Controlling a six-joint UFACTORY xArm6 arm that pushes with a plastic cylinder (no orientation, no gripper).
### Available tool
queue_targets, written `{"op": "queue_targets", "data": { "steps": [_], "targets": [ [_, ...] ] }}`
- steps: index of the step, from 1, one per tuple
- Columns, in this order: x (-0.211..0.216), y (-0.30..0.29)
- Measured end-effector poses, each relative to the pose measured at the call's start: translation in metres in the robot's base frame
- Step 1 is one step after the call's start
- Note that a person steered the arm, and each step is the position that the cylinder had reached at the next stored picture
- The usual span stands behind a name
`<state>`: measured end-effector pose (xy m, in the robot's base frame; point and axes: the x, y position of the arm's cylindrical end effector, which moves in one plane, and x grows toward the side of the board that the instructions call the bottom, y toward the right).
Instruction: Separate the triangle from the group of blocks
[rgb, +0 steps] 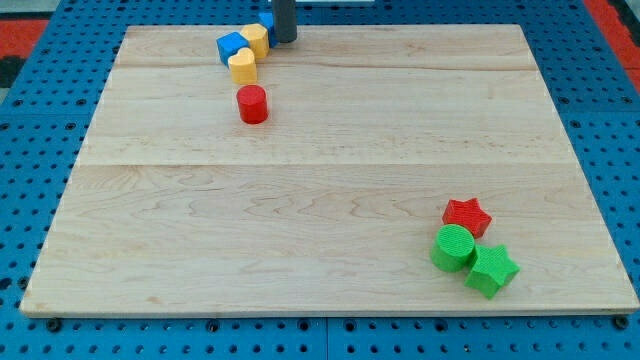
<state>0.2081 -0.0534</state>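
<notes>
The arm's rod is standing at the desk's (330, 200) far edge, around 12 o'clock and a little toward 11, with my tip (284, 41) resting just at 3 o'clock of a small cluster. This tool has no jaws to open or close; it is a plain rod and is holding nothing. The cluster is made of a blue block (232, 46), two yellow blocks (255, 40) (242, 66) touching it, and a sliver of another blue piece (268, 21) showing just beside the rod, mostly hidden. If that sliver is the triangle, it is sitting at the rod's 9 o'clock, tight against the upper yellow block; its shape, pointing direction and long axis cannot be made out. It is probably a light, rigid, slippery piece that will skid and spin if nudged off-centre, so pressing against a flat face looks wiser than a corner. A red cylinder (252, 104) is standing apart at the cluster's 6 o'clock. Far off at the desk's 4 o'clock are lying a red star (467, 217), a green cylinder (453, 248) and a green star (491, 270).
</notes>
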Motion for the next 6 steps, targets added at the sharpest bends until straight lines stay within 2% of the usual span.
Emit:
{"op": "queue_targets", "data": {
  "steps": [1,2,4,6],
  "targets": [
    [-0.003,0.036],
    [-0.016,0.049],
    [-0.015,-0.005],
    [-0.015,-0.014]
  ]
}}
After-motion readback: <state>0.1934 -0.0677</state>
